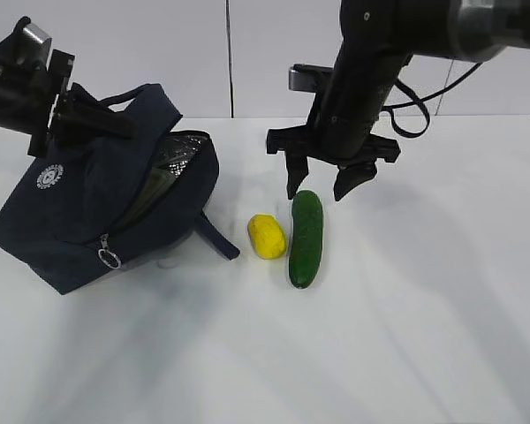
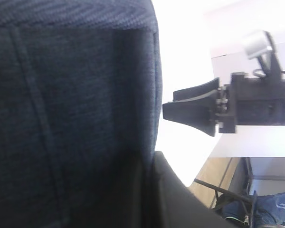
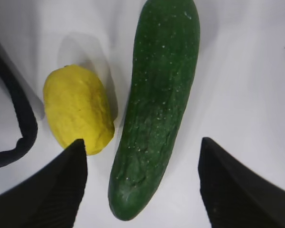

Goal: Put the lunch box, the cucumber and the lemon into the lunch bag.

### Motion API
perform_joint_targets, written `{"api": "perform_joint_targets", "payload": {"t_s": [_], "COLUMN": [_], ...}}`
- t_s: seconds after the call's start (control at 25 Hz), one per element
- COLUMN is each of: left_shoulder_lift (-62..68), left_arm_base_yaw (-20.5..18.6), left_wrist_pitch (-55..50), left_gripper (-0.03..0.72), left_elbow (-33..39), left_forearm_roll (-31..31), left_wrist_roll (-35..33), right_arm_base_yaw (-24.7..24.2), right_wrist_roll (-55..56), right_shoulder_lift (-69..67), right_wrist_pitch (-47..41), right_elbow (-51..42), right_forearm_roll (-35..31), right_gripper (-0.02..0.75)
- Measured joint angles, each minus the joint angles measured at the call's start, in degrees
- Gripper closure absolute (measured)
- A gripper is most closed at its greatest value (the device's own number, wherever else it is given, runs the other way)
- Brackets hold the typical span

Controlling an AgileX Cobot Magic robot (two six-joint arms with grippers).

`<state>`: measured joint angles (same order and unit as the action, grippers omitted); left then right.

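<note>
One cucumber (image 1: 306,238), lengthwise toward camera

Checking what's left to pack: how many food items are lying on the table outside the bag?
2: the bright yellow dimpled lemon beside the navy fabric lunch bag, and the dark green cucumber just right of it. Anything inside the bag is hidden.

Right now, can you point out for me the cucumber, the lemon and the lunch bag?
cucumber (image 1: 306,238), exterior view, on the middle of its green body.
lemon (image 1: 267,237), exterior view, on the centre of its yellow skin.
lunch bag (image 1: 75,221), exterior view, on its navy side panel below the logo.
</note>
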<state>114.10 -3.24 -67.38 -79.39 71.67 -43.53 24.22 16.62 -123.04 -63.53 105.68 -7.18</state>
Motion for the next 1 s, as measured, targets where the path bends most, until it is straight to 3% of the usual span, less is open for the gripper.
{"api": "perform_joint_targets", "payload": {"t_s": [0.16, 1.0], "left_shoulder_lift": [0.00, 0.00], "left_arm_base_yaw": [0.00, 0.00], "left_wrist_pitch": [-0.02, -0.24], "left_gripper": [0.697, 0.697], "left_elbow": [0.00, 0.00], "left_forearm_roll": [-1.00, -2.30], "left_wrist_roll": [0.00, 0.00], "right_arm_base_yaw": [0.00, 0.00], "right_wrist_roll": [0.26, 0.58], "right_shoulder_lift": [-2.67, -8.77], "right_wrist_pitch": [0.48, 5.30], "right_elbow": [0.33, 0.46], "right_forearm_roll": [0.05, 0.99], "right_gripper": [0.197, 0.188]}}
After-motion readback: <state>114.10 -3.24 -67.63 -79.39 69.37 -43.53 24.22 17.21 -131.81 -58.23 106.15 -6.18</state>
